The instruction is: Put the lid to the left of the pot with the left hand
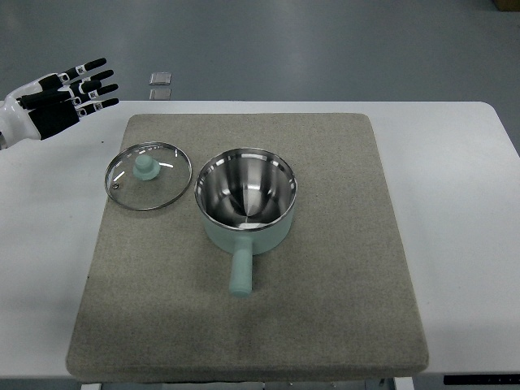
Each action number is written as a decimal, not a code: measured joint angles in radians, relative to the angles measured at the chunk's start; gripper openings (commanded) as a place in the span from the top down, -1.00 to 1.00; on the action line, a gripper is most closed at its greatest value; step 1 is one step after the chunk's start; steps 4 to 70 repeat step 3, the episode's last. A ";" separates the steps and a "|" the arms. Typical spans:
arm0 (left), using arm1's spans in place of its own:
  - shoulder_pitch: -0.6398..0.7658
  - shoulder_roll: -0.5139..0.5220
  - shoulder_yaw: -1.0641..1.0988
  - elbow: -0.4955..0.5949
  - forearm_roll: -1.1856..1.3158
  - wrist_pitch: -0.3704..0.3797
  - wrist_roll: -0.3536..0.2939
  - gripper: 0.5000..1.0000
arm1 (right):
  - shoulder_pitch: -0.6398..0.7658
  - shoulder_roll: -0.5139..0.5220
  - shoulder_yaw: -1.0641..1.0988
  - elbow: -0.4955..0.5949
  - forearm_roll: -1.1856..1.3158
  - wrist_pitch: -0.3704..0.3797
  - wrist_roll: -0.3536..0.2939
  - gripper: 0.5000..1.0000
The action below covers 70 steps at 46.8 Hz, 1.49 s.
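Observation:
A mint-green pot [246,199] with a steel inside stands uncovered on the grey mat [325,284], its handle pointing toward the near edge. Just left of it, a glass lid [149,175] with a mint knob lies flat on the mat, its rim close to the pot's rim. My left hand [73,91] hovers at the upper left, well away from the lid and above the table's far-left corner, fingers spread and holding nothing. No right hand shows.
The mat lies on a white table [455,203]. Two small grey squares [161,80] sit on the floor beyond the table's far edge.

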 measured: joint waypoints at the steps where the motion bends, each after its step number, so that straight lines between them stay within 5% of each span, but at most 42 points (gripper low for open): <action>1: 0.000 0.000 0.000 0.000 0.000 0.000 0.000 -0.98 | 0.000 0.000 0.000 0.000 0.000 0.000 0.000 -0.69; 70: 0.000 0.000 -0.001 0.000 0.001 0.000 0.000 -0.98 | 0.000 0.000 0.000 0.001 0.001 0.000 0.000 -0.69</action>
